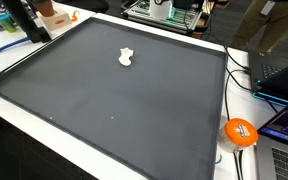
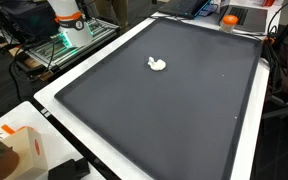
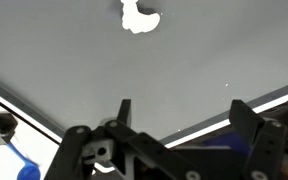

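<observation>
A small white crumpled object (image 1: pixel 127 58) (image 2: pixel 158 65) lies alone on a large dark grey mat (image 1: pixel 134 110) (image 2: pixel 174 110) that covers a white table. In the wrist view the white object (image 3: pixel 139 17) is at the top edge, far ahead of my gripper (image 3: pixel 183 105). The gripper hangs above the mat's white-bordered edge (image 3: pixel 214 118), open, with nothing between its two black fingers. Neither exterior view shows the gripper; only the robot's white and orange base (image 2: pixel 69 20) appears beside the table.
An orange round item (image 1: pixel 240 132) (image 2: pixel 229 18) sits off one corner of the mat beside cables and laptops (image 1: pixel 284 75). A white and orange box (image 2: pixel 19 150) (image 1: pixel 52 12) and a black device (image 2: pixel 69 170) stand at the opposite corner.
</observation>
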